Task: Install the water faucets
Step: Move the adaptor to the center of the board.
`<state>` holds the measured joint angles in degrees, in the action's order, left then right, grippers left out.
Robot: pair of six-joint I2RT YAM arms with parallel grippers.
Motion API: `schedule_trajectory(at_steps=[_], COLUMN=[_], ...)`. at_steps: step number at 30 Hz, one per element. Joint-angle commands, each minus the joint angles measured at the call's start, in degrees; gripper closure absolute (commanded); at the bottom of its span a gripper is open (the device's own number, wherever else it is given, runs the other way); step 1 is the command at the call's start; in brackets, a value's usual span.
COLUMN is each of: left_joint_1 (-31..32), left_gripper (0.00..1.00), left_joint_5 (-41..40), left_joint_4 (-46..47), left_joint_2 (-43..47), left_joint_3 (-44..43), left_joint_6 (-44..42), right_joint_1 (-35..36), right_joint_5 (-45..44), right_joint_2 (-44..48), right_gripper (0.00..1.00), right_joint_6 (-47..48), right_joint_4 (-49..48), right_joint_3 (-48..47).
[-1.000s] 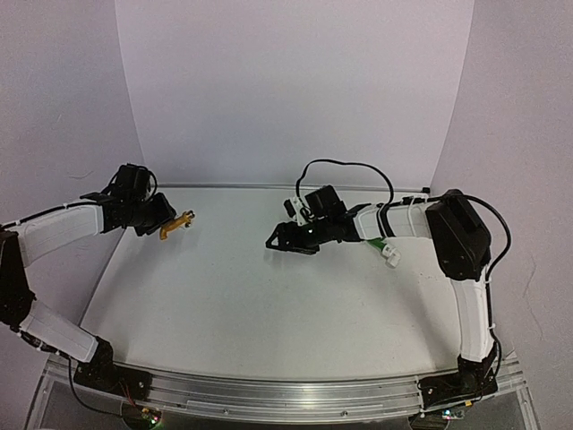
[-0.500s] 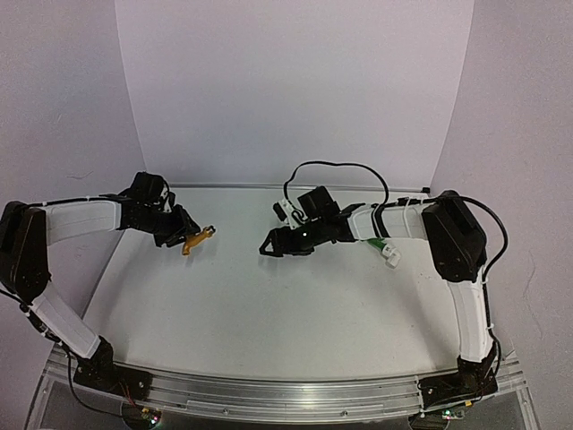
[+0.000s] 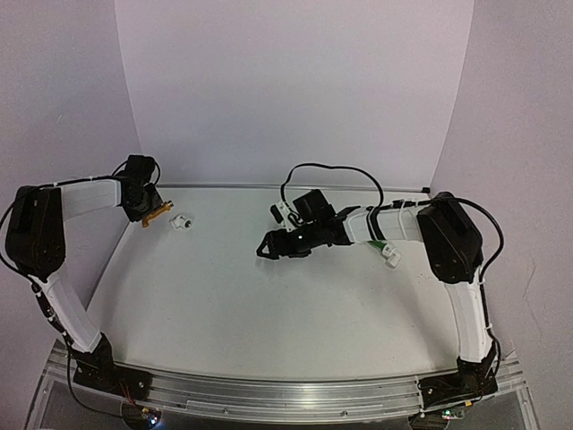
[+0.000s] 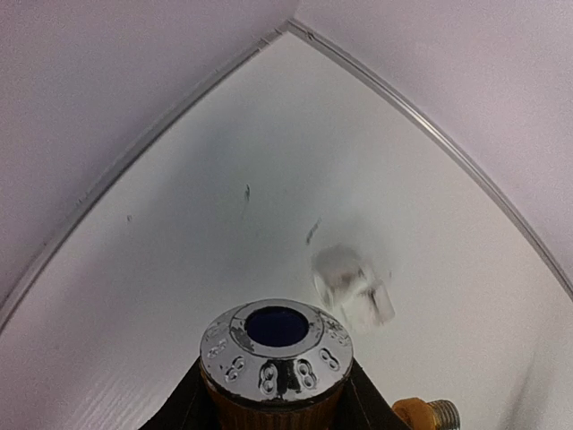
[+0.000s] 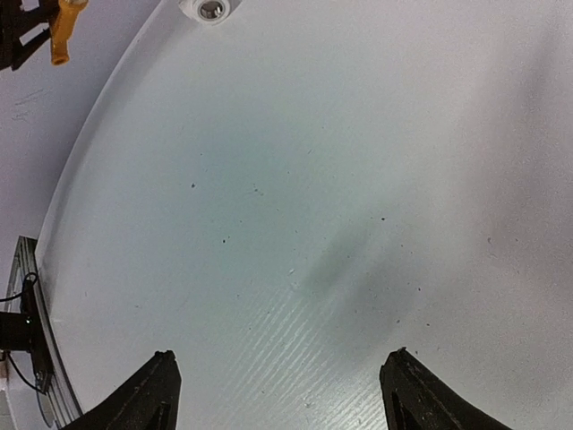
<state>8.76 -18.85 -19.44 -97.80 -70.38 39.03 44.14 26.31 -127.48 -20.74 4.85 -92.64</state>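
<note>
My left gripper (image 3: 148,210) is at the rear left corner, shut on the orange-yellow water faucet (image 3: 158,215). In the left wrist view the faucet's chrome knob (image 4: 275,349) fills the gap between the jaws, and its brass threaded end (image 4: 439,414) sticks out to the right. A small white pipe fitting (image 3: 182,220) lies on the table just right of it, blurred in the left wrist view (image 4: 354,288). My right gripper (image 3: 267,247) hovers open over mid-table with nothing between its fingers (image 5: 419,394). The green faucet (image 3: 380,243) lies partly hidden behind the right forearm.
Another white fitting (image 3: 391,258) lies beside the green faucet at the right. The flat white backdrop wall (image 3: 295,90) rises close behind the left gripper. The right wrist view shows the far fitting (image 5: 210,9) and the orange-yellow faucet (image 5: 64,27) at its top edge.
My left gripper swung right, then pulled back left towards the rear corner with the orange-yellow faucet. A white fitting now shows on the table beside it. The right gripper drifted slightly left.
</note>
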Motion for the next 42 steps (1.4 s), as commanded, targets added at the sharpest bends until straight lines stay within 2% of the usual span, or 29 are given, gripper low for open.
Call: schedule_trajectory(at_steps=[1, 8, 13, 17, 20, 24, 30, 35, 39, 42], left_joint_1=[-0.6, -0.7, -0.5, 0.7, 2.7, 4.8, 8.7, 16.1, 23.0, 24.1], left_gripper=[1.0, 1.0, 1.0, 1.0, 1.0, 1.0, 1.0, 1.0, 1.0, 1.0], left_joint_5=[-17.5, -15.3, -9.9, -7.0, -7.3, -6.3, 5.8, 20.3, 23.5, 23.0], left_joint_4=[0.9, -0.4, -1.8, -5.7, -8.9, -10.4, -11.5, -10.1, -9.2, -9.1], left_joint_2=[-7.9, -23.3, -28.4, -32.3, -33.7, -32.9, -26.4, -21.6, -16.7, -12.3], left_joint_3=[-9.0, -23.3, -28.9, -31.8, -33.6, -32.0, -23.5, -15.4, -11.8, -9.0], left_joint_6=[-1.6, -6.1, -7.1, -7.5, -8.3, -9.0, -3.6, 7.2, 12.2, 12.2], right_joint_1=[-0.1, 0.0, 0.0, -0.1, 0.0, -0.1, -1.7, -2.0, -1.8, 0.5], right_joint_5=[-2.4, -5.1, -7.9, -9.8, -10.7, -16.0, -21.6, -17.7, -10.5, -7.5], right_joint_2=[7.2, 13.5, 16.2, 17.0, 17.7, 19.6, 23.8, 23.0, 22.0, 20.3], right_gripper=[0.21, 0.2, 0.19, 0.13, 0.03, 0.02, 0.02, 0.02, 0.02, 0.02], right_joint_6=[-0.1, -1.9, -1.6, -0.1, 1.4, 4.0, 4.0, 7.8, 8.9, 9.8], right_joint_4=[-1.0, -2.8, -2.6, 0.1, 1.9, 6.1, 7.2, 8.1, 8.2, 7.3], right_joint_3=[4.7, 10.3, 12.5, 12.5, 12.0, 10.7, 13.6, 13.2, 14.0, 14.8])
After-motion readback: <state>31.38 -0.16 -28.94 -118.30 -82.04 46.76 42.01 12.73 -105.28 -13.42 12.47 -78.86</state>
